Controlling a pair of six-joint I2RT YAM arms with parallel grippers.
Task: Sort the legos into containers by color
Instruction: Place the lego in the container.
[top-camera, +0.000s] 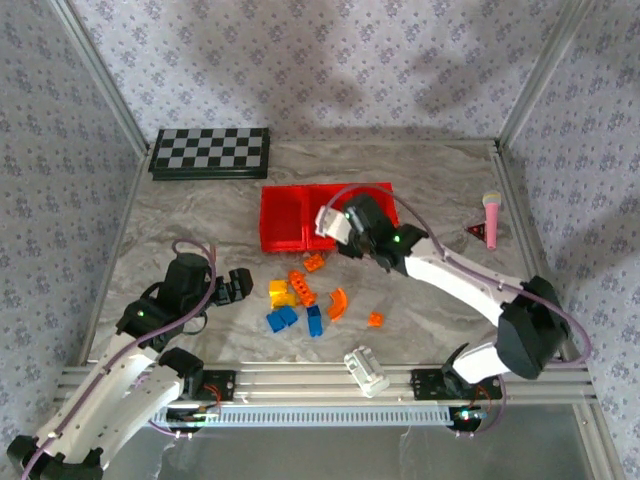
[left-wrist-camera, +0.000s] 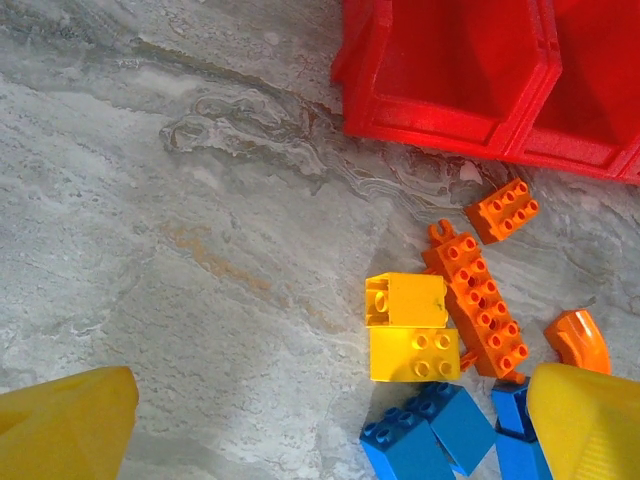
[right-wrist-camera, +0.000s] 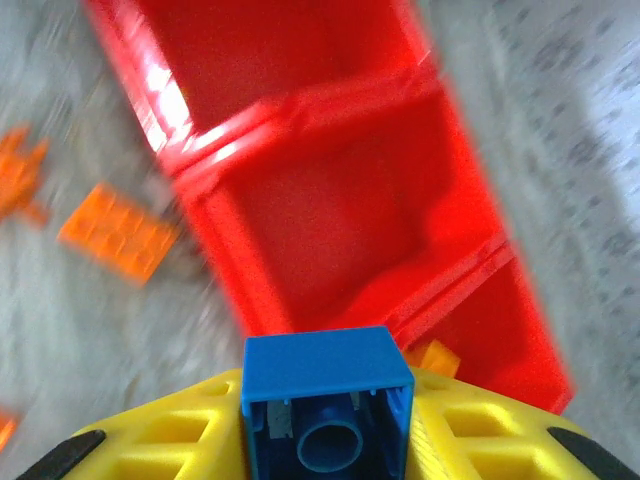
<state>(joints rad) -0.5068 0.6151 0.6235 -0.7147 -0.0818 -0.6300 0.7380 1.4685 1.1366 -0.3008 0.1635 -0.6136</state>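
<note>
Three joined red containers (top-camera: 285, 215) stand mid-table. My right gripper (top-camera: 345, 228) hovers over them, shut on a blue lego (right-wrist-camera: 325, 395) above the middle compartment (right-wrist-camera: 330, 200). An orange lego (right-wrist-camera: 433, 358) lies in the compartment to the right of it. On the table lie loose legos: two yellow (left-wrist-camera: 405, 300) (left-wrist-camera: 415, 353), a long orange (left-wrist-camera: 478, 305), a small orange (left-wrist-camera: 502, 210), a curved orange (left-wrist-camera: 578, 340) and blue ones (left-wrist-camera: 425, 435). My left gripper (top-camera: 242, 284) is open, raised and just left of the pile, its fingers (left-wrist-camera: 60, 425) wide apart.
A checkerboard (top-camera: 210, 153) lies at the back left. A pink microphone toy (top-camera: 492, 215) sits at the right, a white ribbed cylinder (top-camera: 366, 370) at the near edge. One small orange lego (top-camera: 375, 319) lies apart from the pile. Metal frame rails border the table.
</note>
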